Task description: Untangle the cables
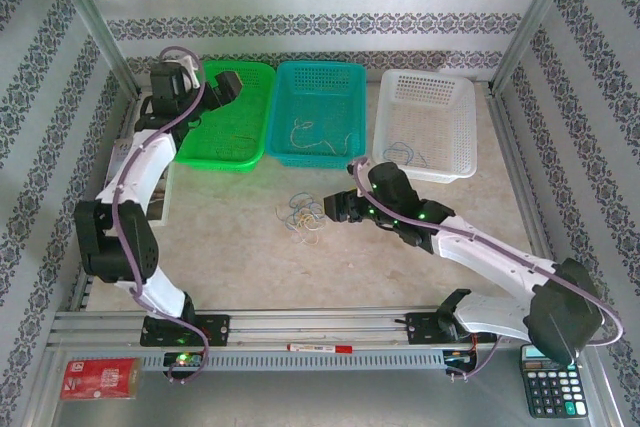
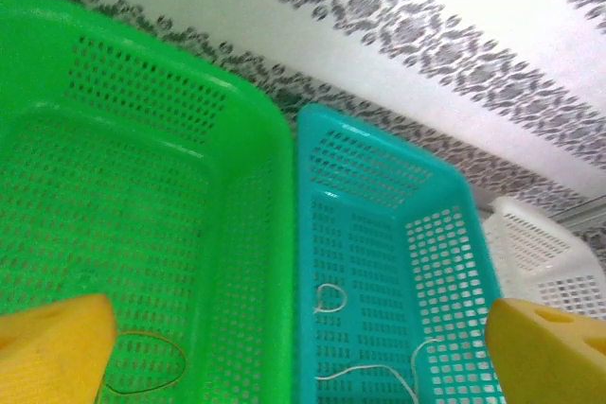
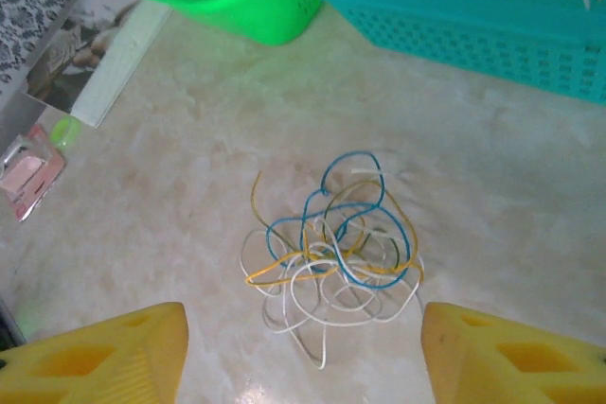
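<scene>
Right fingers (image 3: pixel 95 357) frame tangled cables (image 3: pixel 331 253); overhead, white basket (image 1: pixel 440 82) holds blue wire (image 1: pixel 405 154).

From above, the thin coloured wire tangle (image 1: pixel 303 217) is too small to separate. The white plastic basket (image 2: pixel 542 254) is cropped at 3 o'clock.

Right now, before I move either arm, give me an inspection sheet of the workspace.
Surface: pale marbled table, no spills seen.
Job's things: tangled cables on the table; loose wires in the green basket, teal basket and white basket.
Clutter: calculator, red packet, red pen at the near edge.
Pincers: left pincer open over the green basket; right pincer open by the tangled cables, not touching.
Cables: purple arm cables along both arms.
Surroundings: patterned walls, metal frame.
</scene>
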Tool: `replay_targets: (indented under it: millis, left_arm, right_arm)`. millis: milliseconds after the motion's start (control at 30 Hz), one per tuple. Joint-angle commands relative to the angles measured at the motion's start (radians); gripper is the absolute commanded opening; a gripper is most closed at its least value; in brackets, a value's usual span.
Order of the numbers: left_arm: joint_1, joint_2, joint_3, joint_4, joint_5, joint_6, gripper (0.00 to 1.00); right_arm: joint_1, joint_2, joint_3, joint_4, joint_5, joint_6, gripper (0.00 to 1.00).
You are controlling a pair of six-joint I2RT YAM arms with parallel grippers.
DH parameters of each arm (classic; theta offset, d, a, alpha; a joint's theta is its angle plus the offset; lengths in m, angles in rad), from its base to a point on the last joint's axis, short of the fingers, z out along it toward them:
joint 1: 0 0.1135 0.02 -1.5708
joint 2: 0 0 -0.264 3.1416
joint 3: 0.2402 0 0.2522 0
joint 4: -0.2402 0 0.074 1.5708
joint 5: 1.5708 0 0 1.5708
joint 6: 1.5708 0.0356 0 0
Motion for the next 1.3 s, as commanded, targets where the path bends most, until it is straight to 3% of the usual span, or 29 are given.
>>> replay_targets:
  millis: [0,233,567,733,1267]
  left_arm:
    - [0.013,-0.116,-0.039,-0.038,0.078,-0.043,1.00]
    - [-0.030,-0.372,-0.295,-0.028,0.167,-0.164,1.00]
    - [-0.265,-0.751,-0.769,0.035,-0.029,-0.344,1.00]
    - [-0.290,-0.782,-0.859,0.067,-0.051,-0.375,1.00]
    - [-0.298,-0.742,-0.861,0.113,-0.046,-0.376,1.00]
  right_arm:
    - [0.003,0.024,0.034,-0.023,-0.012,0.019,0.62]
    - [0.041,0.083,0.037,-0.041,0.056,0.062,0.57]
    - [0.127,0.230,0.085,-0.011,0.058,0.094,0.51]
    - [0.152,0.301,0.135,0.008,0.040,0.118,0.44]
    - [0.188,0.494,0.262,-0.018,0.065,0.162,0.43]
